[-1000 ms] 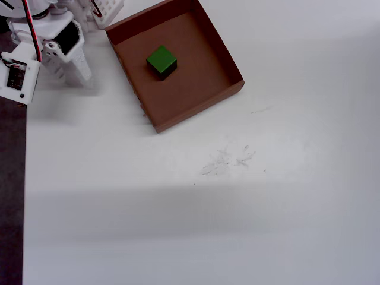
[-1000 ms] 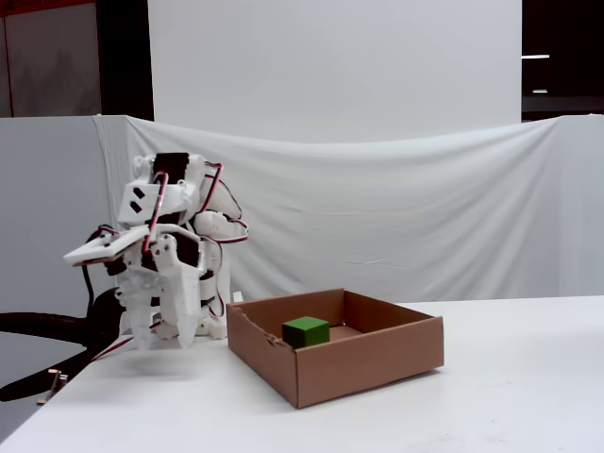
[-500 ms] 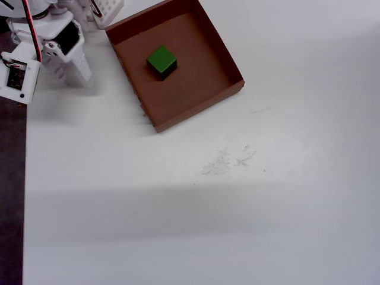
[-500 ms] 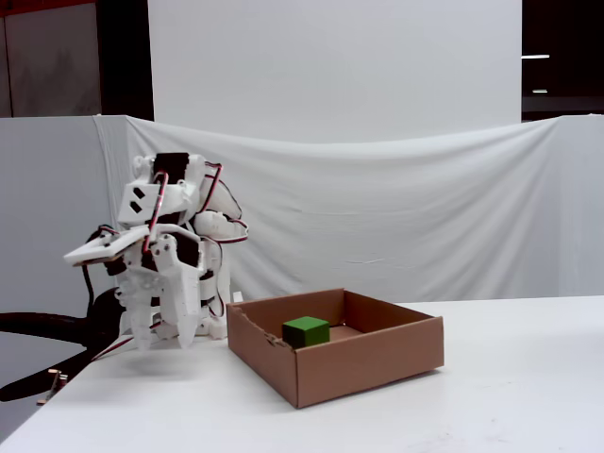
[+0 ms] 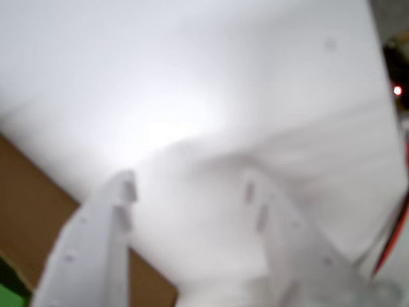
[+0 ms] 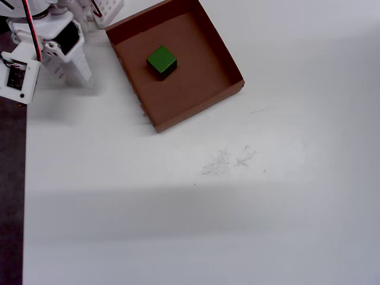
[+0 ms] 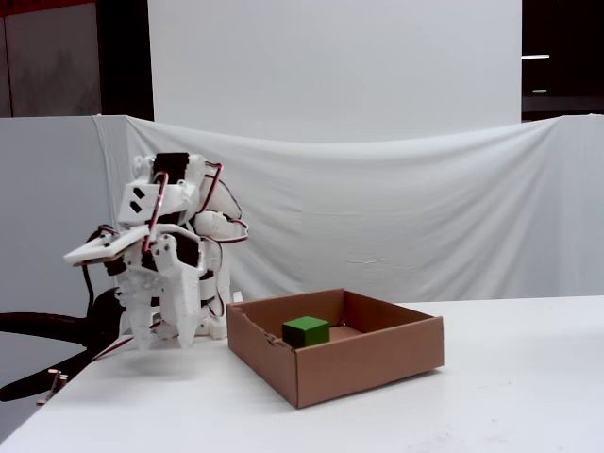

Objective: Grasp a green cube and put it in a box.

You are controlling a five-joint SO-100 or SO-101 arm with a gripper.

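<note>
Comparing with the earlier frames, nothing had shifted: the green cube (image 6: 161, 60) sat on the cardboard box (image 6: 227, 59) floor, upper left. The gripper (image 7: 162, 340) hung parted, empty, beside it; placement appeared complete.

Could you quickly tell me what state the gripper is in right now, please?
Gripper: open and empty, fingers apart over the bare table, beside the box; the green cube lies inside the box.

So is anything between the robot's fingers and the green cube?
Yes: the box's near wall. The cube already sits inside the box, while the gripper hangs outside it, over bare table to the left in the overhead view.
</note>
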